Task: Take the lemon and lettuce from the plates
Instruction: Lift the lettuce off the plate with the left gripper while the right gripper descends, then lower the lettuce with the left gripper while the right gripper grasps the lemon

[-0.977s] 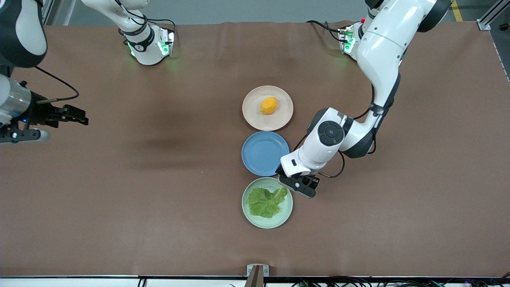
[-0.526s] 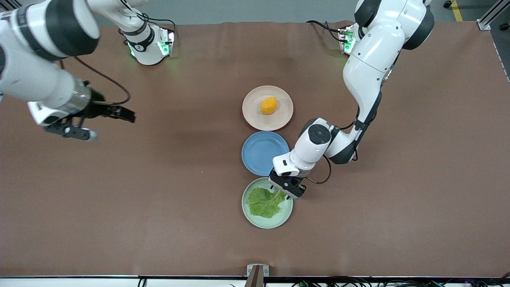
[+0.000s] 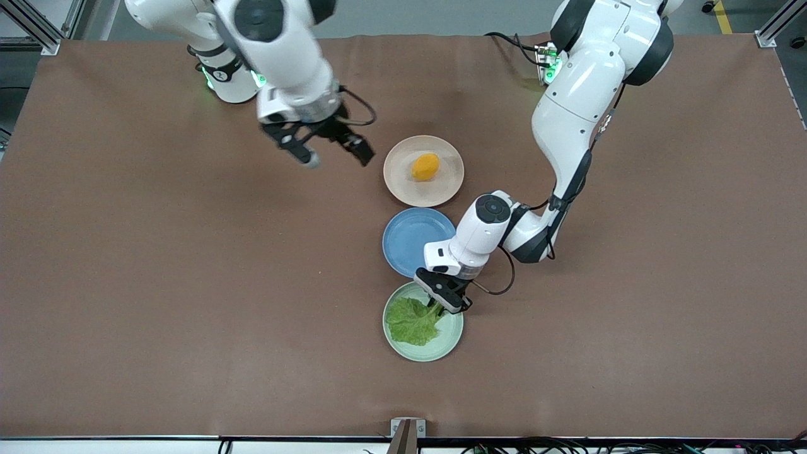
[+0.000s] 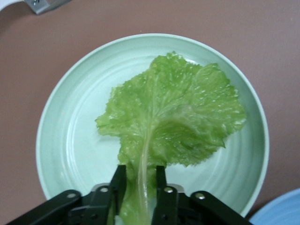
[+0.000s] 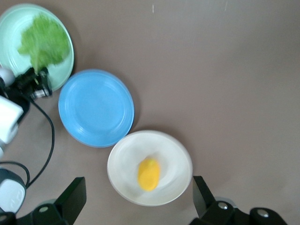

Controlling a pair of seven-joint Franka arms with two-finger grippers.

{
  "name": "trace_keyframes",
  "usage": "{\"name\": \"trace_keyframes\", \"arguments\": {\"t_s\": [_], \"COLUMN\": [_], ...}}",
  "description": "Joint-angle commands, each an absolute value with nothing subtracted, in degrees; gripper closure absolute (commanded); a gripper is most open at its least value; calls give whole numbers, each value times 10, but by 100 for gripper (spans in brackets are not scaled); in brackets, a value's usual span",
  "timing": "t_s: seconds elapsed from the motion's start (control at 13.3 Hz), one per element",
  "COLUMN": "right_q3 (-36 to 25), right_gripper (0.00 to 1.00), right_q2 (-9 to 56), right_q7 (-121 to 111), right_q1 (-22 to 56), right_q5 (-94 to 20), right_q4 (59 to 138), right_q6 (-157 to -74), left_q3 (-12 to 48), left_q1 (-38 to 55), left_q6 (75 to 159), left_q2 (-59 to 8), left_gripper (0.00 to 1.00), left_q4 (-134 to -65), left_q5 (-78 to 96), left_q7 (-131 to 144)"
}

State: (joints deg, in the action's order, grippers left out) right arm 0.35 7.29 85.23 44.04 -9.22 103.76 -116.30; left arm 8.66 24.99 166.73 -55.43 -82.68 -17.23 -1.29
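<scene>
The lettuce (image 3: 410, 321) lies on the mint green plate (image 3: 435, 347), the plate nearest the front camera. My left gripper (image 3: 441, 306) is down at that plate's rim, and in the left wrist view (image 4: 139, 171) its fingers are closing around the pale stalk of the lettuce (image 4: 173, 108), over the green plate (image 4: 70, 131). The lemon (image 3: 425, 166) sits on the beige-pink plate (image 3: 397, 183). My right gripper (image 3: 337, 159) is open and empty in the air, beside that plate toward the right arm's end. In the right wrist view (image 5: 138, 183) the lemon (image 5: 149, 174) shows between its fingers.
A blue plate (image 3: 410, 243) with nothing on it lies between the two plates, touching both; it also shows in the right wrist view (image 5: 96, 108). The left arm's forearm hangs over the table beside it. The brown table covering (image 3: 189, 284) is bare elsewhere.
My right arm has swung from the right arm's end of the table to beside the beige-pink plate. My left gripper has moved onto the green plate's rim and is closing around the stalk; the leaf shifted slightly.
</scene>
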Motion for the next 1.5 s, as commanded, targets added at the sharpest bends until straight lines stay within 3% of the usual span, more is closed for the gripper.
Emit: {"name": "trace_keyframes", "arguments": {"t_s": [0.0, 0.38, 0.75, 1.13, 1.43], "right_q3": [-7, -7, -7, -7, -7], "right_gripper": [0, 0, 0, 0, 3], "right_q2": [149, 262, 338, 369, 375], "right_q7": [964, 1020, 1048, 1070, 1071], "right_q1": [503, 562, 577, 592, 606], "right_q5": [-59, -42, -43, -42, -42], "right_q4": [1034, 1021, 979, 973, 977], "right_q6": [-1228, -1308, -1310, -1350, -1346], "left_q3": [80, 84, 98, 119, 115], "left_q1": [252, 233, 189, 88, 59], "left_q6": [1673, 1646, 1417, 1313, 1318], "left_q2": [-556, -510, -398, -286, -237], "left_gripper": [98, 100, 99, 99, 99], "left_q4": [-817, -819, -831, -965, -1099], "left_q5": [-187, -181, -142, -142, -144], "left_q7": [-42, -40, -40, -63, -25]}}
